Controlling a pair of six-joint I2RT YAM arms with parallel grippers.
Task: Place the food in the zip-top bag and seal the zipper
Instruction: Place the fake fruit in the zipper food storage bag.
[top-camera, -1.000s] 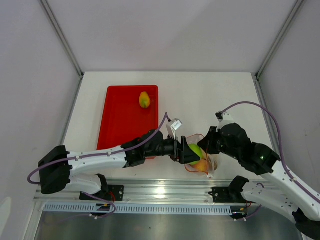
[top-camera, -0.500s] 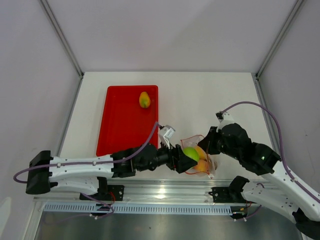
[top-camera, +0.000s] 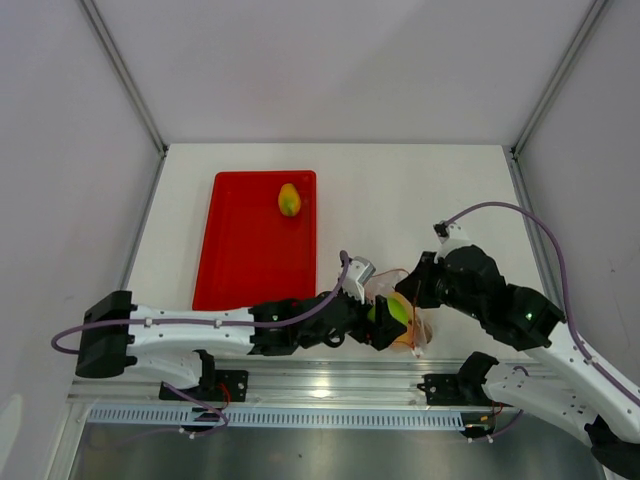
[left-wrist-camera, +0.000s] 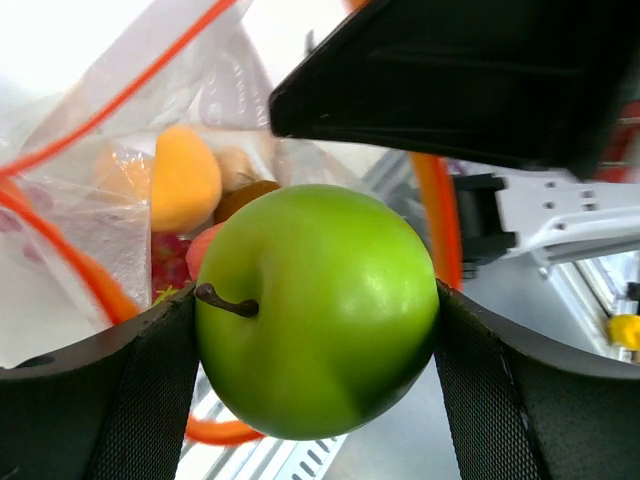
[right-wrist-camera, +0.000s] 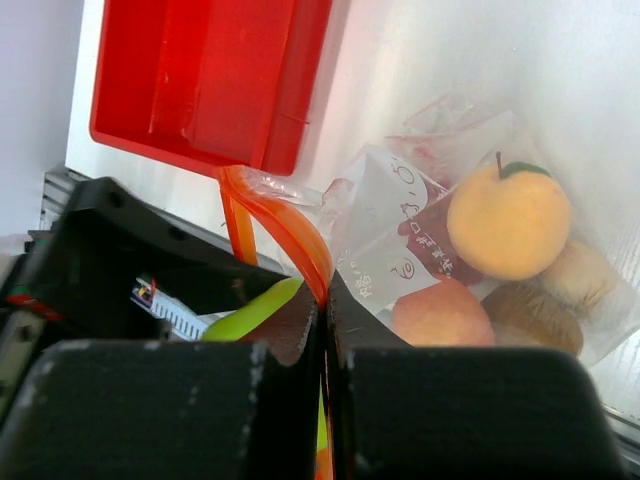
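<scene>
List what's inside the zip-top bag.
Visible inside the zip-top bag: an orange, a pink peach, a brown kiwi and a pale bulb; dark red grapes show through the plastic. The right hand, pinching the zipper, covers the rest.

red tray (top-camera: 250, 255), white table (top-camera: 430, 190), metal rail (top-camera: 330, 382)

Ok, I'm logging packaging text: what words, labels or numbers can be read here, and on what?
Dark red printing on the zip-top bag: warped by creases and blurred, not readable.
Small sticker on the black arm part, right wrist view: too small to read.
No other text shows.
</scene>
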